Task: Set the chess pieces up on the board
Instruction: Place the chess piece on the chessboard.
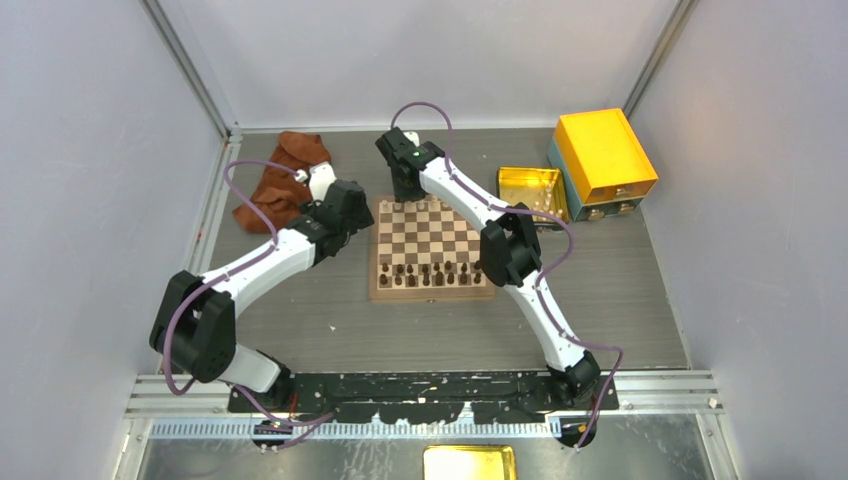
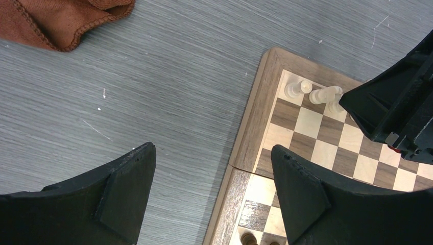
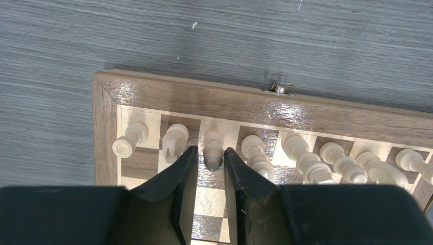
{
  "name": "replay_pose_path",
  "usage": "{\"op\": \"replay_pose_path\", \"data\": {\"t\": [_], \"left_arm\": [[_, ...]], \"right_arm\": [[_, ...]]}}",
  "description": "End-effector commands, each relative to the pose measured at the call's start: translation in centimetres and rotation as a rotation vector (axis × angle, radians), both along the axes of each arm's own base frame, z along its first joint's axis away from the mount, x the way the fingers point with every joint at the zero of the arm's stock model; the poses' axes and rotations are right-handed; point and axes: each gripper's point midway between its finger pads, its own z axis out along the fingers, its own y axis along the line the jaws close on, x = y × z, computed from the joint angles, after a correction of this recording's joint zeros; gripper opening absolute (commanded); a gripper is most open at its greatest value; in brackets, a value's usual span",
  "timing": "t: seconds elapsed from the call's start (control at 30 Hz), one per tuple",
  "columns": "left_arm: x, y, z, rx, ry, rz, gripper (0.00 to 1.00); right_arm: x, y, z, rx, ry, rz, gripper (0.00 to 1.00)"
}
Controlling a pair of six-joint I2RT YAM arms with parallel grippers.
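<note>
The board (image 1: 430,294) lies mid-table, with dark chessmen (image 1: 430,272) on its near rows. In the right wrist view, cream chess pieces line the board's (image 3: 245,104) far rank: one at the corner (image 3: 130,140), a second (image 3: 174,140) beside it, then several more to the right. My right gripper (image 3: 210,153) is narrowly open around the third piece (image 3: 213,145), which stands upright on its square with a slight gap on its left. My left gripper (image 2: 213,150) hangs wide open and empty over the board's left edge (image 2: 255,122), above bare table and edge squares.
A rust-brown cloth (image 1: 285,180) lies at the back left. A shallow yellow tray (image 1: 530,190) and an orange-yellow box (image 1: 603,155) stand right of the board. The right arm's black gripper body (image 2: 403,112) looms over the far-left squares. A metal latch (image 3: 280,88) sticks out of the far border.
</note>
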Motion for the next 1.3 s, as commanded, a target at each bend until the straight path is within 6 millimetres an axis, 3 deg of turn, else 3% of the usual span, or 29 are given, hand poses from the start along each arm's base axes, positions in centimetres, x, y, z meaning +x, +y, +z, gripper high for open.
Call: {"op": "replay_pose_path", "data": {"t": [0.0,0.77,1.27], "left_arm": [[1.4,-0.3,2.0,-0.03,-0.071,0.021,0.84],[1.2,-0.1,2.0,-0.026,-0.071,0.025,0.84],[1.2,0.0,2.1,-0.024,-0.073,0.028,0.84]], "right_arm": [[0.9,0.4,3.5,0.045,-0.072,0.007,0.31],[1.0,0.1,5.5,0.056,-0.114,0.005,0.31],[0.8,0.1,8.8,0.067,-0.179,0.018,0.32]]}}
